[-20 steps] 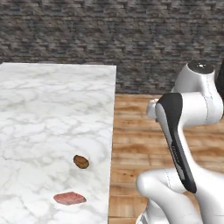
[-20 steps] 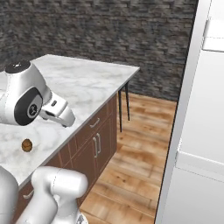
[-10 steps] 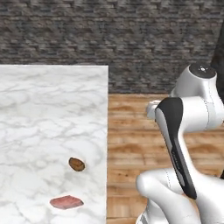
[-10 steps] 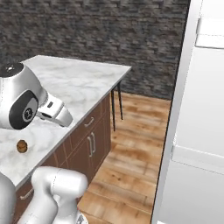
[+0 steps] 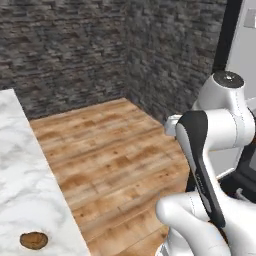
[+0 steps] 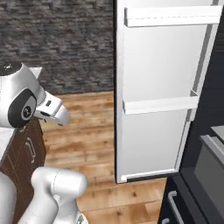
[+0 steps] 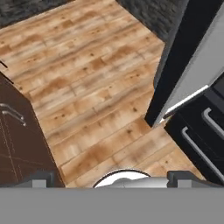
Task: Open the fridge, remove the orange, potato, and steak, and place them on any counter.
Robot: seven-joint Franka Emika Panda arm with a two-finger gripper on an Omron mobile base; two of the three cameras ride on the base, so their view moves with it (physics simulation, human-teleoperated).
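The fridge stands at the right, black, with one door swung open and its light grey inner shelves facing me. In the hand view the door's edge and the lower drawers with grey bars lie to the right. The brown potato rests on the white marble counter at the lower left. My gripper is open over the wood floor with nothing between its fingertips. The orange and the steak are out of view.
Wood floor runs between the counter and the fridge. Dark brown cabinet fronts with handles sit under the counter. A dark stone wall closes the back. My white arm rises on the right of the left base view.
The base has turned toward the fridge, so the whole picture has shifted: the counter slid left, the steak left the view, and the open fridge door came in. The gripper stays open.
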